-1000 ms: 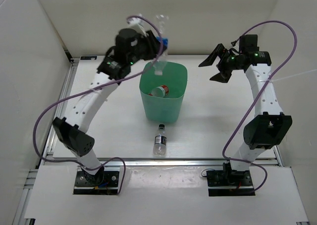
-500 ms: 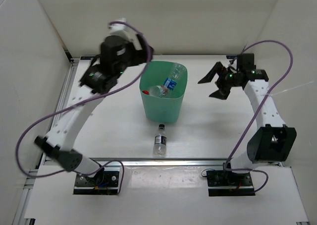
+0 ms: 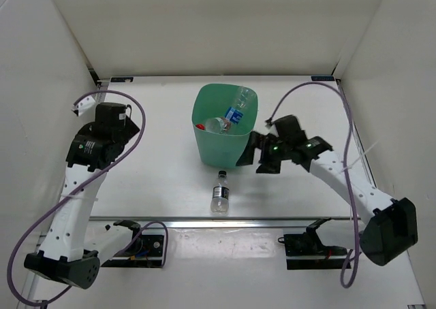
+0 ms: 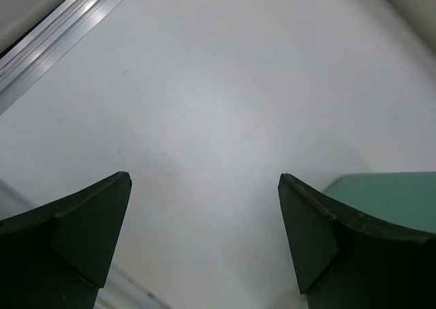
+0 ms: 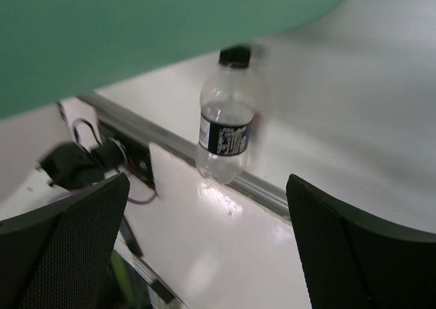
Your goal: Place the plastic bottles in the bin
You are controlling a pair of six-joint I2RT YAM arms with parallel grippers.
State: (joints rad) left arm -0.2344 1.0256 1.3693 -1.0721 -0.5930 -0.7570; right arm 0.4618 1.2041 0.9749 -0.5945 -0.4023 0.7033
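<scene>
The green bin [image 3: 221, 149] stands mid-table. Inside it lie a blue-labelled plastic bottle [image 3: 238, 110] and a red-capped one [image 3: 208, 125]. A dark-labelled bottle with a black cap [image 3: 219, 193] lies on the table just in front of the bin, cap toward it. It also shows in the right wrist view as the bottle [image 5: 225, 128] below the bin wall [image 5: 136, 30]. My right gripper [image 3: 259, 158] hangs open beside the bin's right wall, right of that bottle, nothing between its fingers. My left gripper [image 4: 204, 180] is open and empty over bare table, far left of the bin [image 4: 385, 193].
An aluminium rail [image 3: 225, 222] runs along the table's near edge, with cables and the arm bases in front of it. White walls close in the left, right and far sides. A purple cable loops above each arm.
My left gripper opened and dropped the blue-labelled bottle into the bin, then the arm swung back to the left. My right arm came down from the far right to beside the bin.
</scene>
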